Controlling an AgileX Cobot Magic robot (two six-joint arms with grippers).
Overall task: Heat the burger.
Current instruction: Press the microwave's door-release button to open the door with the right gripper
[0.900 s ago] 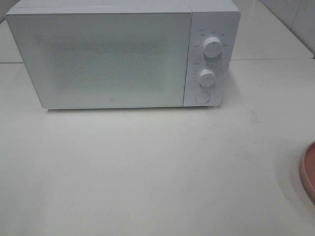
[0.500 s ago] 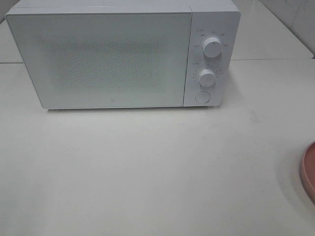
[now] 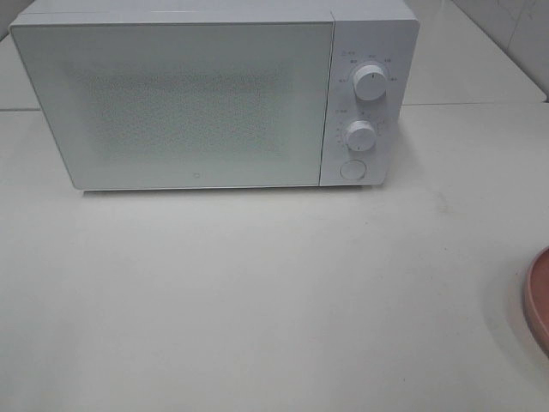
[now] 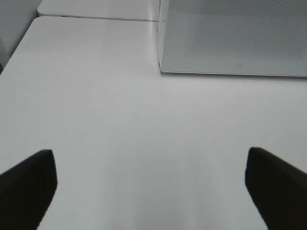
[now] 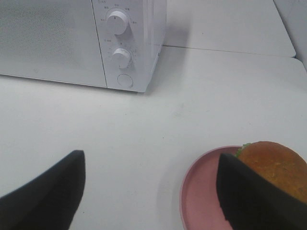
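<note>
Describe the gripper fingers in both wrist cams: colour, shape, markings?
Left gripper: two plain matte-black fingers, broad and narrowing to blunt tips. Right gripper: the same black wedges. No markings, cables or separate pads show. The arms themselves are outside every view.

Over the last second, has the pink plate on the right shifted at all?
No. The pink plate shows the same sliver at the right edge of the high view, just as far from the microwave as before.
</note>
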